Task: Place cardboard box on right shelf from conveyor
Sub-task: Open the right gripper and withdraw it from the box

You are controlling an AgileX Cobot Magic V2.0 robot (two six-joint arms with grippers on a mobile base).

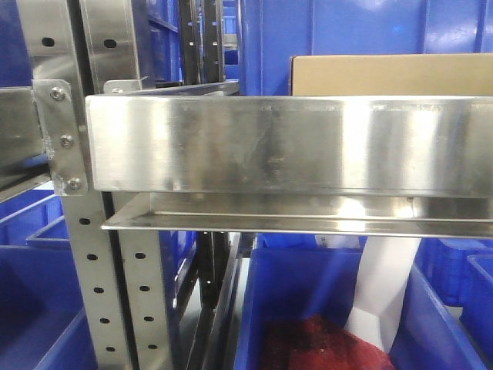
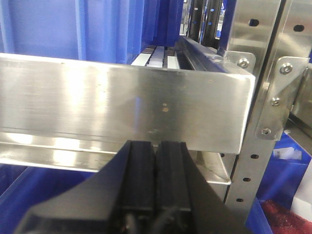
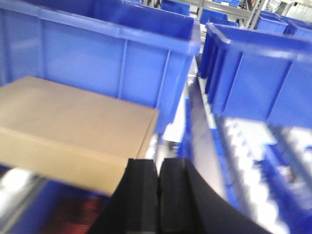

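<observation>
Tan box (image 1: 389, 75) sitting up on the steel shelf (image 1: 285, 146), behind the tall front lip, toward the shelf's right end; only the top strip visible over the lip from the front. Blue bins (image 1: 362, 42) standing behind the box, further blue bins (image 1: 308, 308) below the shelf, one with red material and a white sheet inside. Perforated upright (image 1: 85, 254) bolted at the shelf's left end.

Left gripper (image 2: 156, 161) just in front of the shelf lip (image 2: 122, 102), low against its bottom edge, black pads pressed together with nothing between. Upright (image 2: 253, 122) at the lip's right end in this view.

Right gripper (image 3: 158, 185) above the shelf, beside the box's (image 3: 68, 126) near right corner, pads together and empty, apart from the cardboard. Box lying flat, top face up, in front of a blue bin (image 3: 97, 44); another bin (image 3: 258, 73) further right. View blurred.
</observation>
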